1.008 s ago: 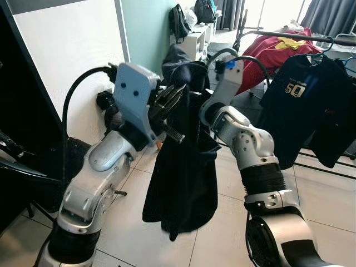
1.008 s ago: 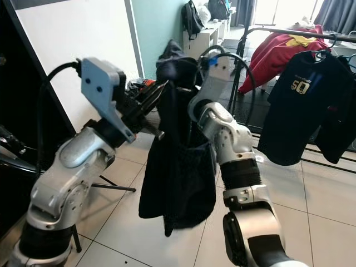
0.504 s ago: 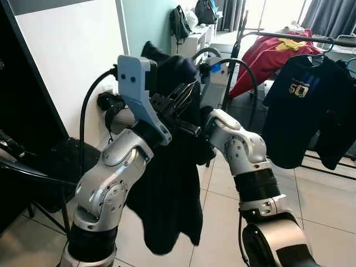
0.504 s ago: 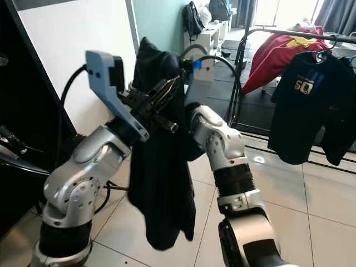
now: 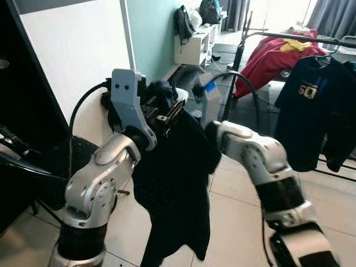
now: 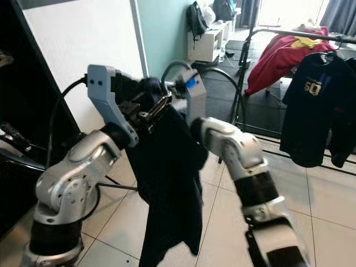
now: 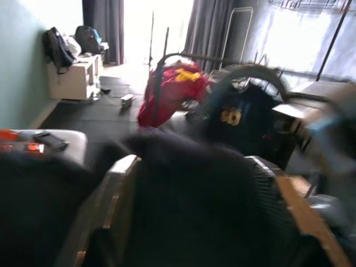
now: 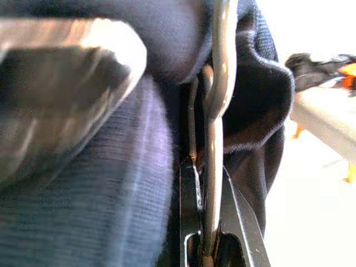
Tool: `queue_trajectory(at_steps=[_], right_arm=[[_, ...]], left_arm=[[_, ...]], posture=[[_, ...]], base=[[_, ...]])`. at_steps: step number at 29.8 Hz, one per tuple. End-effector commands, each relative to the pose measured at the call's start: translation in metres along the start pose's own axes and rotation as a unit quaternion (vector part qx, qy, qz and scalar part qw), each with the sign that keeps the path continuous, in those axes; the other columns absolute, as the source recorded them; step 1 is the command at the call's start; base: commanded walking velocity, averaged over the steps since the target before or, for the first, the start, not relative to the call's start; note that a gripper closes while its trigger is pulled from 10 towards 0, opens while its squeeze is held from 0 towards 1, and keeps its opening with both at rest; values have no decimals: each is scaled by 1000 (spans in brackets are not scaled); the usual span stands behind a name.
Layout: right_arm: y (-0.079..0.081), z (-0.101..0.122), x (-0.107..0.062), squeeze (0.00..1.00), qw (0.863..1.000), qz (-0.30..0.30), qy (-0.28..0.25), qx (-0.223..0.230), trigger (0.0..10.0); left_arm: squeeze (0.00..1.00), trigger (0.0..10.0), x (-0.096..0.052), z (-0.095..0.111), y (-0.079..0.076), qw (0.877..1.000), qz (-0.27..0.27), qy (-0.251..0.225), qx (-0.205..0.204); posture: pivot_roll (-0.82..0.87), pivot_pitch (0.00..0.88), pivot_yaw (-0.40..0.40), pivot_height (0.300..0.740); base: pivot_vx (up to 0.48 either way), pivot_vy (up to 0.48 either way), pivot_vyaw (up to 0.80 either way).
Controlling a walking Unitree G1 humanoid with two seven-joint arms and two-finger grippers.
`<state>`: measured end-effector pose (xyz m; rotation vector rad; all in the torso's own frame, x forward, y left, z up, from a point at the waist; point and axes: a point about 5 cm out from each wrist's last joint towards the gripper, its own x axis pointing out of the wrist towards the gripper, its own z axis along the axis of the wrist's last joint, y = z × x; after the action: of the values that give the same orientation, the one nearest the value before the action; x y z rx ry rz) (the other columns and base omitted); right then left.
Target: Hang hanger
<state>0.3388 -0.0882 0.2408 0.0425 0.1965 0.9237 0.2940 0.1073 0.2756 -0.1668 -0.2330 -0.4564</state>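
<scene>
Left arm bent up, left gripper [image 5: 164,113] fingers wide open at the dark shirt [image 5: 178,183] at 11 o'clock. Right arm reaches across from 4 o'clock; right gripper [image 8: 208,222] pinched on the metal hanger [image 8: 214,139] wire inside the collar. Versus 0.5 s ago: garment lower, wrists dropped. Clothes rack [image 5: 289,38] at 2 o'clock.

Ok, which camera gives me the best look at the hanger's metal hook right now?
The right wrist view: the hanger hook runs close up between the right hand's fingers, against the dark shirt. In both eye views the shirt and the left hand cover the hook. The left wrist view is blurred, with dark fabric up close.
</scene>
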Motion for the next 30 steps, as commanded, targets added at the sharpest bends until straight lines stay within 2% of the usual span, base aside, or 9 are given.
queue_trajectory(at_steps=[1, 10, 11, 13, 14, 21, 24, 25, 30], right_arm=[[4, 7, -6, 0, 999, 29, -7, -18, 10000], [-25, 10, -33, 0, 1000, 2, 3, -27, 10000], [-26, 10, -38, 0, 999, 10, 2, -33, 10000], [-26, 10, -41, 0, 999, 17, 1, -38, 10000], [-25, 12, -48, 0, 998, 38, -3, -50, 10000], [-17, 17, -78, 0, 985, 146, -12, -96, 10000], [-13, 23, -99, 0, 972, 210, -15, -108, 10000], [-14, 27, -112, 0, 964, 238, -6, -116, 10000], [-16, 36, -124, 0, 958, 259, -13, -125, 10000]], left_arm=[[1000, 10000, -7, 4, 9, 1000, 9, 6, 26], [1000, 10000, -23, 14, 19, 994, -35, 39, 100], [345, 10000, -25, 17, 22, 993, -34, 38, 110], [345, 10000, -26, 19, 24, 992, -33, 38, 116], [0, 10000, -28, 23, 29, 992, -28, 31, 122], [0, 10000, -35, 39, 42, 989, -19, 10, 145], [0, 10000, -40, 39, 47, 984, -33, 23, 176], [0, 10000, -47, 36, 48, 976, -56, 39, 209], [0, 10000, -56, 37, 48, 967, -98, 45, 231]], posture=[[-43, 0, -16, 740], [-46, 0, -13, 740], [-46, 0, -14, 740], [-46, 0, -14, 740], [-50, 0, -11, 740], [-55, 0, -13, 740], [-66, 0, -14, 740], [-70, 0, -13, 740], [-76, 0, -15, 740]], base=[[0, 0, 0], [0, 0, 0], [0, 0, 0], [0, 0, 0], [0, 0, 0], [0, 0, 0], [0, 0, 0], [0, 0, 0], [0, 0, 0]])
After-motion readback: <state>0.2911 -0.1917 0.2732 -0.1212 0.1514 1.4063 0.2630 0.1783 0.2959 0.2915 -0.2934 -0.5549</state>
